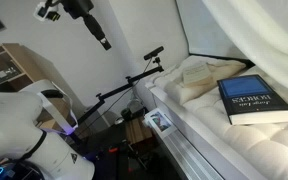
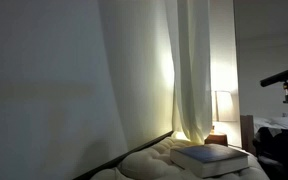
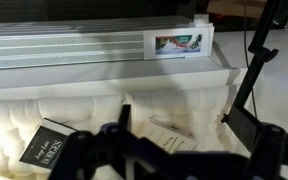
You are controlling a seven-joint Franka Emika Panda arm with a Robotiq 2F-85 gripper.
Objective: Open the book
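The book [image 1: 254,100] is a thick hardcover with a dark blue cover and white lettering. It lies closed and flat on the white quilted bed [image 1: 209,125]. It also shows in an exterior view [image 2: 209,158] and at the lower left of the wrist view [image 3: 49,155]. My gripper [image 1: 103,41] hangs high in the air, far from the book. In the wrist view its dark, blurred fingers [image 3: 194,128] stand wide apart with nothing between them.
Cream pillows [image 1: 199,75] lie behind the book. A small picture frame [image 3: 179,42] stands on the ledge beside the bed. A black tripod [image 1: 134,85] stands next to the bed. A lit lamp [image 2: 224,105] and white curtains [image 2: 189,70] are behind it. A pale flat item [image 3: 169,135] lies on the bed.
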